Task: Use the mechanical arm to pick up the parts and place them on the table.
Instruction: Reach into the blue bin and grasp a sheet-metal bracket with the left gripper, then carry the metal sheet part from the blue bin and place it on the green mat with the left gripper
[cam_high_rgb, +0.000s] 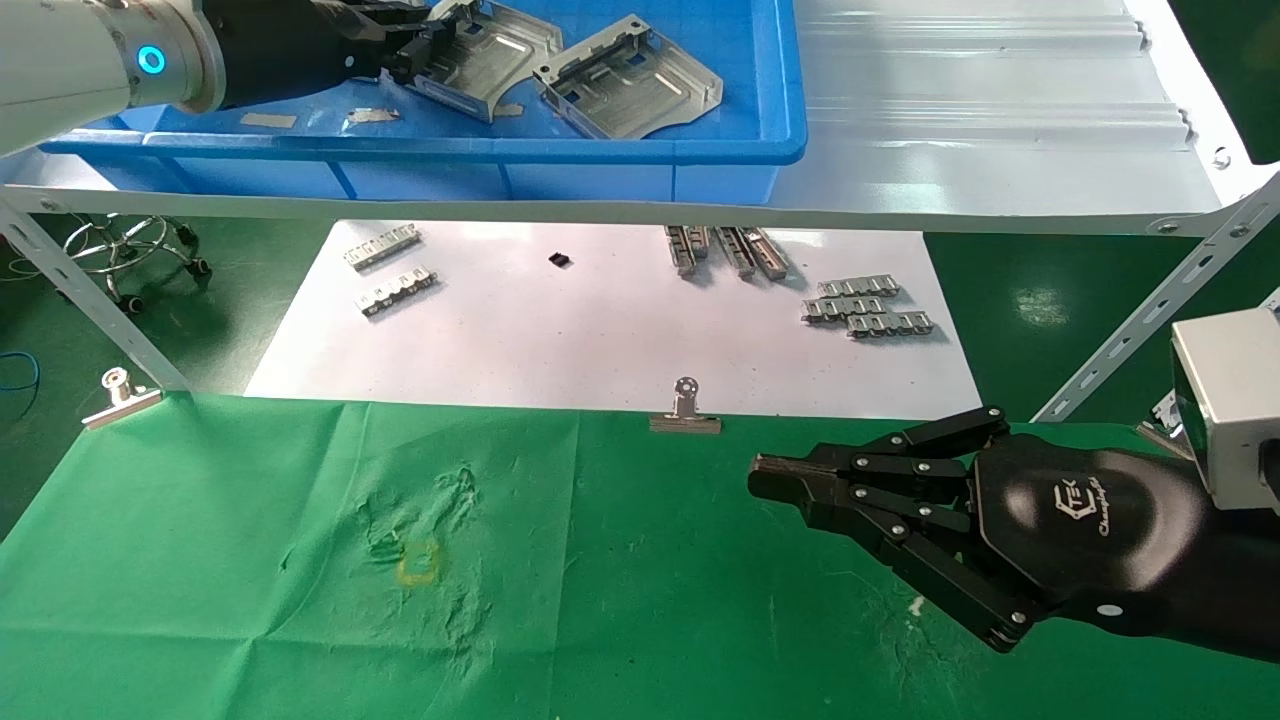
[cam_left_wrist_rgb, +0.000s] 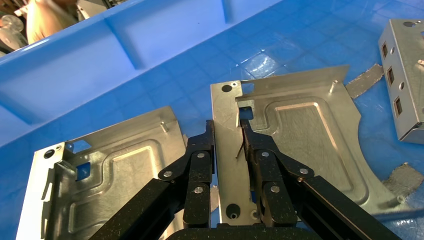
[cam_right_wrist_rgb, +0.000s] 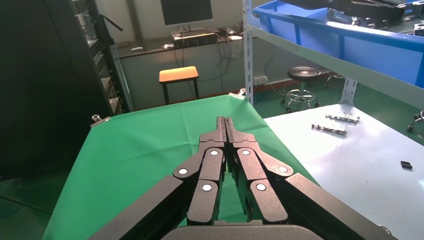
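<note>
Gripping stamped silver plate, left claw

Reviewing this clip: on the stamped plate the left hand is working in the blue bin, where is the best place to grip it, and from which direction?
Best by its folded straight edge, from above. The part lies flat on the blue bin floor, so only that raised flange offers the fingers something to pinch. The left mechanical arm already straddles that edge, though full closure isn't clear.
</note>
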